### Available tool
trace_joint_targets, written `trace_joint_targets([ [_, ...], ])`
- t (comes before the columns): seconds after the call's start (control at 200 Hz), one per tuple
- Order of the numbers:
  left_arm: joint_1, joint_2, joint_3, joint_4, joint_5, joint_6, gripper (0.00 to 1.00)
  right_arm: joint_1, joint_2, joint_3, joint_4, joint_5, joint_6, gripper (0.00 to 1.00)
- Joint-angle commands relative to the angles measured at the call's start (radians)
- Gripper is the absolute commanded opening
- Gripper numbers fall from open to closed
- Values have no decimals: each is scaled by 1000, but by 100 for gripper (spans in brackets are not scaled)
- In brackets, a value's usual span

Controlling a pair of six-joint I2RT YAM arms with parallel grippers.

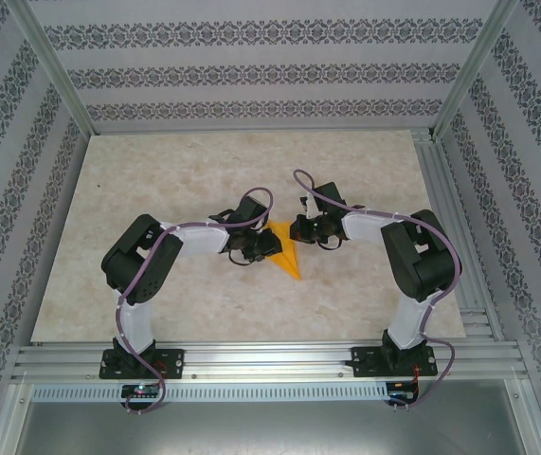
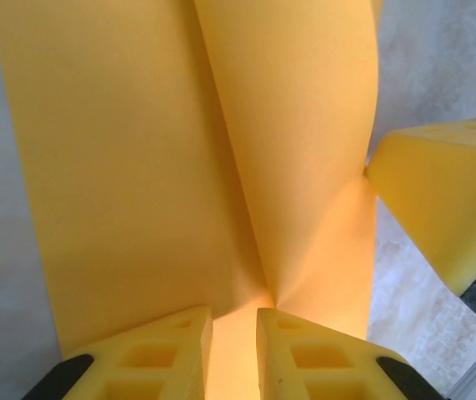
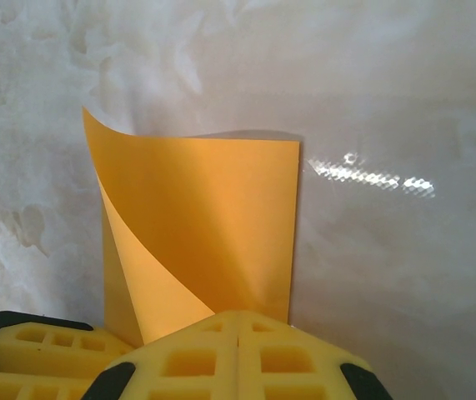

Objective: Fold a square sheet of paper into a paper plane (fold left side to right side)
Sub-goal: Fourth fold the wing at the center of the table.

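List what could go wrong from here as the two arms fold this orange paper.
1. The paper rises in a loose curl from the left fingers, which are partly open; flattening it now could set a crooked crease.
2. The right fingers are shut at the paper's near edge, and a grip is not certain; the sheet might slide on the smooth table.
3. Both sets of fingers sit very close together, so they could bump.

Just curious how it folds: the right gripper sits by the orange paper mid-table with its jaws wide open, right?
Not quite: the right gripper is by the paper, but it is shut tight, as the right wrist view shows.
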Motion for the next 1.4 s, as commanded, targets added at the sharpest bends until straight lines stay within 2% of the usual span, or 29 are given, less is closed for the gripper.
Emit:
trace_joint_targets([
  [0.0,-12,6,19,-23,-2,13,23,-13,19,1,4,24,-27,0],
  [0.924,-13,4,15,-22,0,11,23,-12,36,-34,-1,43,-29,0],
  [1.399,-9,-154,90,-149,-31,81,29,-9,46,-35,-18,57,-41,0],
])
